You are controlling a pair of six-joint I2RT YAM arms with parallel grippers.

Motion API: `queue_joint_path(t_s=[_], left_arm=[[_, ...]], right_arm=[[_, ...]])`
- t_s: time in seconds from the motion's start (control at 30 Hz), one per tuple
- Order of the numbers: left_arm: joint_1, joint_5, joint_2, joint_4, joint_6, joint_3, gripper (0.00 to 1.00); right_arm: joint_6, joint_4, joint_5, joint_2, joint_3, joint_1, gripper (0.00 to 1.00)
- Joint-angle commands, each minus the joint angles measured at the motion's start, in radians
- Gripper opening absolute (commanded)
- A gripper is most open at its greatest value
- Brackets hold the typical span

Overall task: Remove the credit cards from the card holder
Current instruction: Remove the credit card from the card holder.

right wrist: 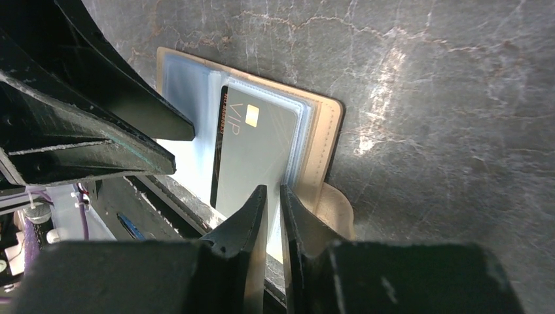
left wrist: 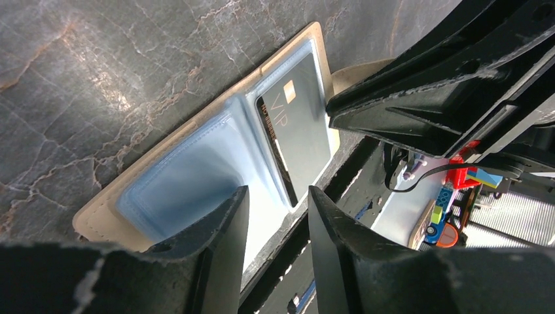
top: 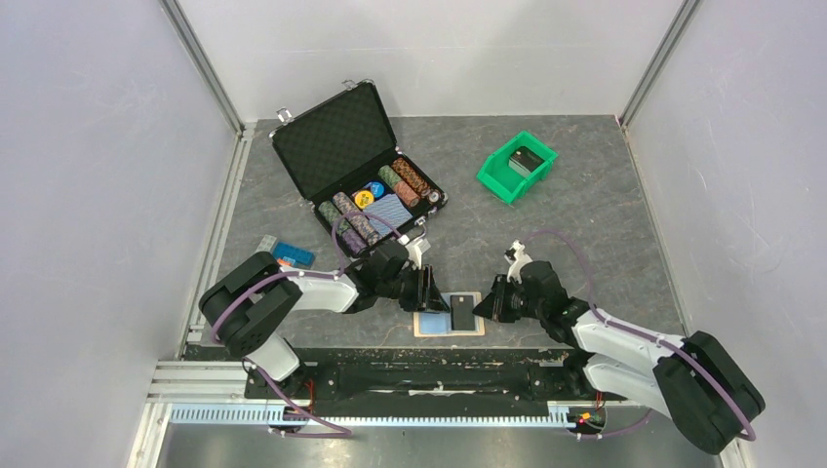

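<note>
The card holder (top: 429,325) lies open and flat near the table's front edge, tan rim up, light blue-grey sleeves showing (left wrist: 190,170). A dark grey credit card (top: 459,310) marked VIP lies on its right half (left wrist: 298,127) (right wrist: 252,150). My left gripper (top: 429,290) is open, its fingers (left wrist: 222,222) over the holder's left sleeve, with nothing between them. My right gripper (top: 485,304) has its jaws nearly together (right wrist: 273,191) on the card's near edge, beside the holder's side tab (right wrist: 337,206). Other cards are hidden.
An open black chip case (top: 336,146) with poker chips stands at the back left. A green bin (top: 497,174) holding a dark object is at the back right. Small blue items (top: 293,255) lie at the left. The black front rail (top: 419,375) runs just below the holder.
</note>
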Motion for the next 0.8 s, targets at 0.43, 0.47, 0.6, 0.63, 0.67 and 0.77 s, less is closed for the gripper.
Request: queue_joint_path(t_s=[0.43, 0.47, 0.6, 0.63, 0.67, 0.77], left_arm=[[-0.011, 0.021, 0.064, 0.101, -0.038, -0.001, 0.41], [-0.012, 0.024, 0.067, 0.105, -0.041, -0.002, 0.40], [-0.015, 0.039, 0.075, 0.138, -0.057, -0.007, 0.39], [-0.018, 0.044, 0.080, 0.147, -0.061, -0.007, 0.38], [-0.018, 0.049, 0.085, 0.158, -0.068, -0.009, 0.36], [-0.017, 0.059, 0.096, 0.189, -0.086, -0.017, 0.31]], right_arm=[[0.047, 0.115, 0.007, 0.052, -0.076, 0.046, 0.10], [0.046, 0.115, 0.008, 0.054, -0.076, 0.046, 0.10], [0.050, 0.118, 0.012, 0.048, -0.081, 0.047, 0.10], [0.050, 0.118, 0.013, 0.047, -0.082, 0.047, 0.10], [0.050, 0.119, 0.014, 0.050, -0.082, 0.046, 0.10], [0.053, 0.123, 0.013, 0.049, -0.088, 0.046, 0.10]])
